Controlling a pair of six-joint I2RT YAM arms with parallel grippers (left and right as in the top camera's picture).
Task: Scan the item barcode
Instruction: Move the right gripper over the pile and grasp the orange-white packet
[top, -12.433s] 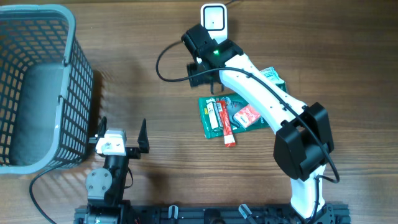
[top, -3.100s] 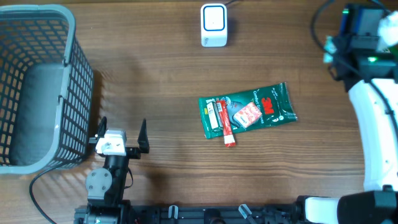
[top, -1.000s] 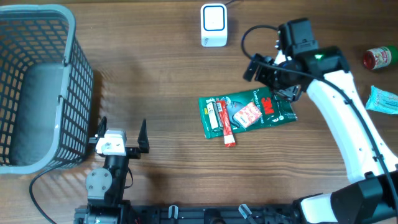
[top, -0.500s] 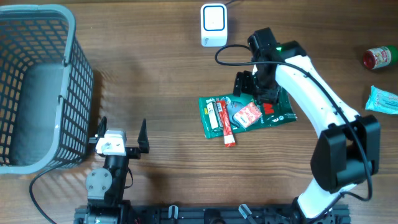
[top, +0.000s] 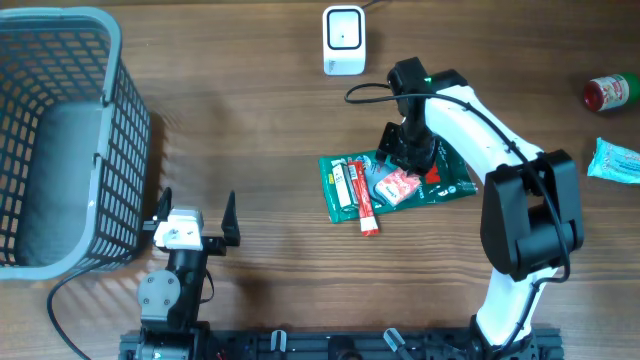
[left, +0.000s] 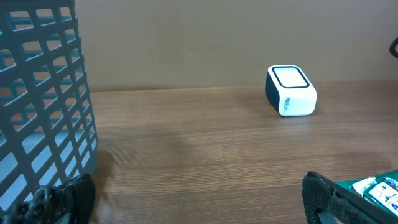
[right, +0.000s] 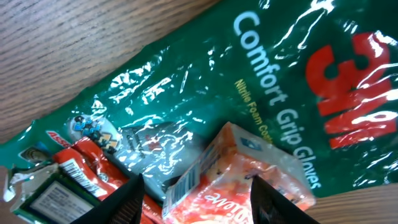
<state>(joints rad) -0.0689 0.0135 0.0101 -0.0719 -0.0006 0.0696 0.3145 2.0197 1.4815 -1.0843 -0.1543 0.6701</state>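
Pink pack (right: 239, 165), between right end effector (right: 200, 200) fingers (right: 126, 200)

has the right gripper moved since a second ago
Yes. The right gripper moved slightly left, staying right of the scanner, and nearer the base, over the green pack.

1. The table (top: 250, 130) is grained in brown wood.
2. The glove packet (right: 261, 81) is coloured dark green, lettered white, with a red logo.
3. The small pouch (right: 242, 180) is printed orange-red and white.
4. The barcode scanner (top: 343, 40) is cased in white.
5. The basket (top: 125, 150) is latticed in grey-blue.
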